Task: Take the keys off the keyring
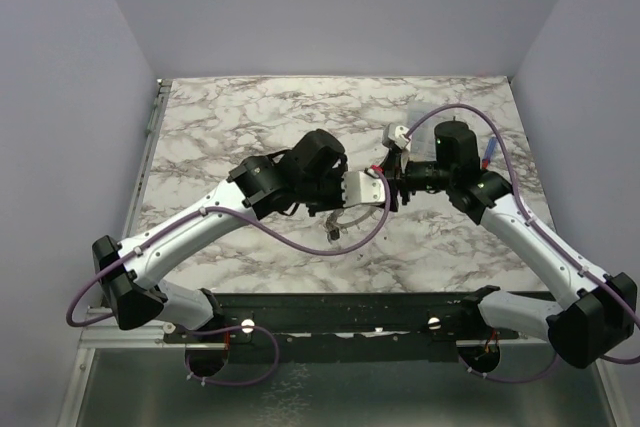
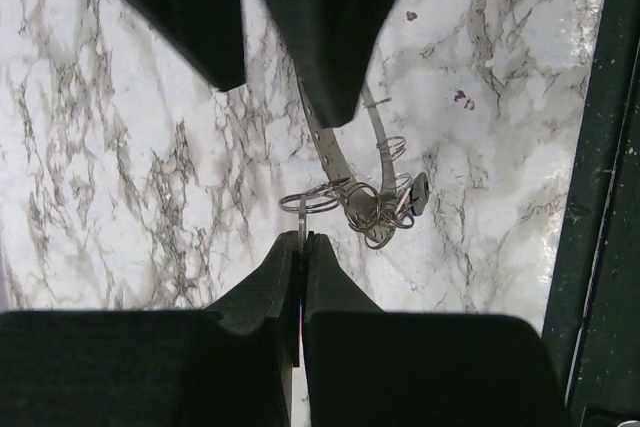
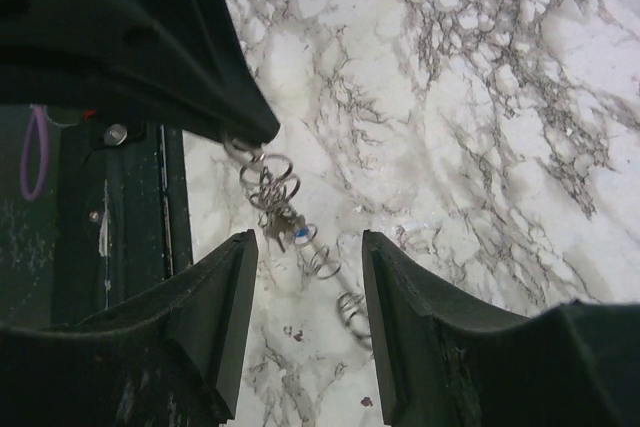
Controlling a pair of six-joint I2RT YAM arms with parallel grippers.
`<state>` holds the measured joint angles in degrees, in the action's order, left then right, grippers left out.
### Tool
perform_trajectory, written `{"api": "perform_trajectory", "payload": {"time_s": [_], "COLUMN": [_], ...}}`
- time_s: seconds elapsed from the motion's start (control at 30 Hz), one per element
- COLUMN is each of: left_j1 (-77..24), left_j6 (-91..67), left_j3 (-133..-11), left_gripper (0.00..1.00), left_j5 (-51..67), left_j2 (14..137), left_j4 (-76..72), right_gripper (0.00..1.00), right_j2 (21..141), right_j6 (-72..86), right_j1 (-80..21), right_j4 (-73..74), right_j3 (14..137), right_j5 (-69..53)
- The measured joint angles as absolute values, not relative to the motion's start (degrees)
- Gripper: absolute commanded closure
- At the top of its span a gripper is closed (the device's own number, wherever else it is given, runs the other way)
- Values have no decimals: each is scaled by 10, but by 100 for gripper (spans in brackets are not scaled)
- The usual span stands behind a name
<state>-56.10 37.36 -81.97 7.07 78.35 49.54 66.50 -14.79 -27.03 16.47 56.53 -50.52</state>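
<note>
Left gripper [image 2: 303,240]: clenched on a thin silver key on a wire split ring [image 2: 312,197] just beside the large flat grey metal keyring [image 2: 330,152], apparently to anchor the bunch.
Keyring: wide band with small rim holes, seen edge-on, held clear of the white marble desk [image 2: 150,197], between both grippers.
Right gripper [image 3: 307,239]: released, jaws spread either side of the loops dangling below the keyring; likely lined up to pinch a key and pull.
Keys: thin silver key in the left gripper; tiny dark key [image 2: 418,193] at the keyring's lower end; tiny blue-headed key [image 3: 299,238] among the loops; red one not made out.
Count: one keyring, three keys visible, two grippers, at least four small wire loops [image 3: 268,172].
</note>
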Motion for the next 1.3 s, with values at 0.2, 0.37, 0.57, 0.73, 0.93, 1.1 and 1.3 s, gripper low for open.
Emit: {"api": "perform_trajectory", "payload": {"time_s": [0.2,0.37,0.57,0.73,0.93,1.1,1.3], "left_j1": [-533,-521,-512,-511,-510,-507,-498], "left_j6": [333,314,295,281,272,268,265], "left_j3": [-843,-848,-851,-862,-871,-877,-877], "left_gripper": [100,100,100,100,100,100,100], "left_j5": [93,115,137,151,161,165,170], "left_j2": [798,806,815,821,823,827,829], "left_j4": [496,496,496,494,494,494,494], "right_gripper": [46,46,46,46,61,70,99], "right_j2": [657,659,672,675,676,678,678], "right_j6": [-135,-123,-119,-125,-154,-181,-202], "right_j1": [-270,-270,-275,-292,-300,-300,-301], "right_j4": [136,76,-1,-21,-19,-18,-11], "right_j3": [519,492,482,482,482,477,470], "right_j5": [-503,-518,-535,-539,-538,-529,-517]}}
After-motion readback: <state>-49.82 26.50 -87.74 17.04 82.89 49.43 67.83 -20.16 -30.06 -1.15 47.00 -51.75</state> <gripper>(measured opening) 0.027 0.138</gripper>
